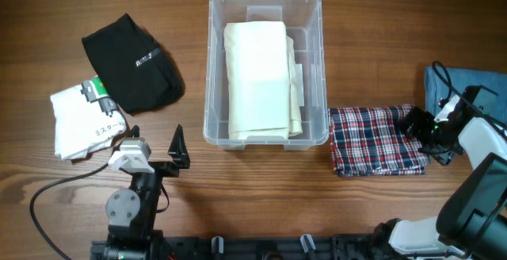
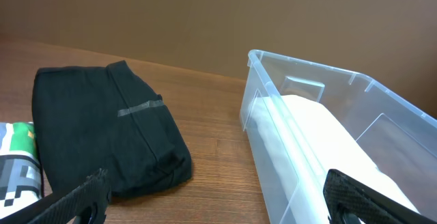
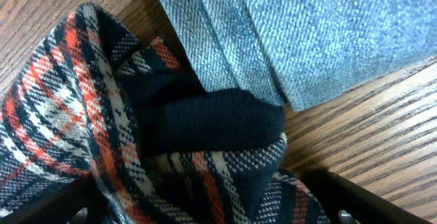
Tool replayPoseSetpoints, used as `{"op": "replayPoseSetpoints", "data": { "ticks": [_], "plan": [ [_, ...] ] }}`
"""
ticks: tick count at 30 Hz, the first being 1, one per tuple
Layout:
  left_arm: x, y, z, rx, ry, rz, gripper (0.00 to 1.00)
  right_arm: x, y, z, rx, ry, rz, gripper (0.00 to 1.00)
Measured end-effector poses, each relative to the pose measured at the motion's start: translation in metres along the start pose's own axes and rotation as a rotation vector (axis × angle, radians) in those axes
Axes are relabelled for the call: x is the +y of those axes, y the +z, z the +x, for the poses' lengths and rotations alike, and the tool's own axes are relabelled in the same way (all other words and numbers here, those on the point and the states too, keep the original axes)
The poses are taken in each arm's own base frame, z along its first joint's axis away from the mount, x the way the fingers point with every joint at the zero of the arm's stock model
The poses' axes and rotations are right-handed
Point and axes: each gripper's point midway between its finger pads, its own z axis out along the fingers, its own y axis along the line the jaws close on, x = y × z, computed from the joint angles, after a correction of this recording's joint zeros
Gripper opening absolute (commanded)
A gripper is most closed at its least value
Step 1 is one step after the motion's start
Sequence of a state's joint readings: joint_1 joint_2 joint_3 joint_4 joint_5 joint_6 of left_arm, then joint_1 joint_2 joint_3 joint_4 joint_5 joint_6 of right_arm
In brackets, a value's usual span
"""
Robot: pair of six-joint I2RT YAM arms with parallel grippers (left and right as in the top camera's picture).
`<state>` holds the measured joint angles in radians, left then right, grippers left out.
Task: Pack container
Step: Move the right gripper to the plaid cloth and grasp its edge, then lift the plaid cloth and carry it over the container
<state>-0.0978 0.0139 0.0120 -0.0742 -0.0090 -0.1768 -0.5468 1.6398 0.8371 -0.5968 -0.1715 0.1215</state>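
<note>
The packing looks to be at an early stage, with one piece in and four still out on the table. Furthest left lies a white folded cloth with printed lettering and a green tag, and a black folded garment partly overlaps it; neither is touched. Just in front of them the left gripper hovers with its fingers spread wide and nothing between them, and its wrist view looks across the black garment towards the bin. The container stands in the middle of the table, upright and lidless, and it holds a single cream folded cloth lying flat along its length and filling most of the floor. There is still room on top. Just beside its right wall lies a folded plaid cloth, red, white and dark. The right gripper sits at the plaid's right edge. In its wrist view the fingers stand wide apart on either side of the bunched fold, not closed on it. Furthest right, a blue denim piece rests partly under that arm.
</note>
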Motion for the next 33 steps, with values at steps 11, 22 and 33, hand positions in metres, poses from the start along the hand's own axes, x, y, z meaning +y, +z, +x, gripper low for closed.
{"op": "replayPoseSetpoints", "data": {
  "ticks": [11,22,33],
  "plan": [
    [0.000,0.000,0.000,0.000,0.000,0.000,1.00,0.012,0.000,0.008,0.052,0.032,-0.065,0.39],
    [0.000,0.000,0.000,0.000,0.000,0.000,1.00,0.017,-0.004,0.012,0.086,0.064,-0.086,0.04],
    [0.000,0.000,0.000,0.000,0.000,0.000,1.00,0.077,-0.074,0.000,0.051,0.003,-0.352,0.04]
  ]
}}
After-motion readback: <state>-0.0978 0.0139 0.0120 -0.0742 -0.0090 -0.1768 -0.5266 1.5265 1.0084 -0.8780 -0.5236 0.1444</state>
